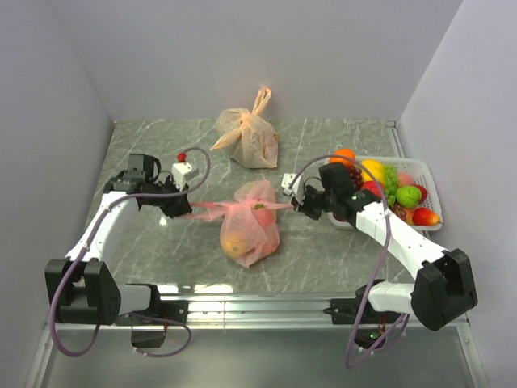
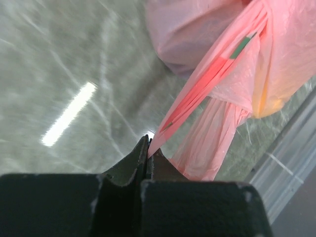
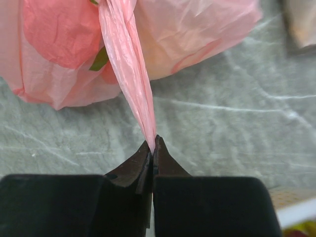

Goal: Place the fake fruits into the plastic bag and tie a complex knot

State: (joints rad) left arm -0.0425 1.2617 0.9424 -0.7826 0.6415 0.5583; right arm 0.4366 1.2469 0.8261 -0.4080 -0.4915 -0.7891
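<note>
**Filled bag, handles stretched sideways**

Top: plastic bag (image 1: 252, 230), fake fruits (image 1: 234, 245) inside, lies mid-tabletop (image 1: 161, 259) between left claw (image 1: 182, 212) and right claw (image 1: 297, 205).
Left wrist: jaws clamped together on twisted left handle strand (image 2: 197, 94).
Right wrist: jaws pinched together on right handle strand (image 3: 129, 74), bag just beyond.

We see the pink-red plastic bag (image 1: 249, 234) lying on its side mid-table (image 1: 323, 250), bulging, with fruits (image 1: 237, 245) showing orange and red through the thin film. From the knot (image 1: 260, 207) at its top, two twisted handle ends stretch taut sideways, left and right. Loose fruits (image 1: 388, 187) lie heaped at the far right.
</note>
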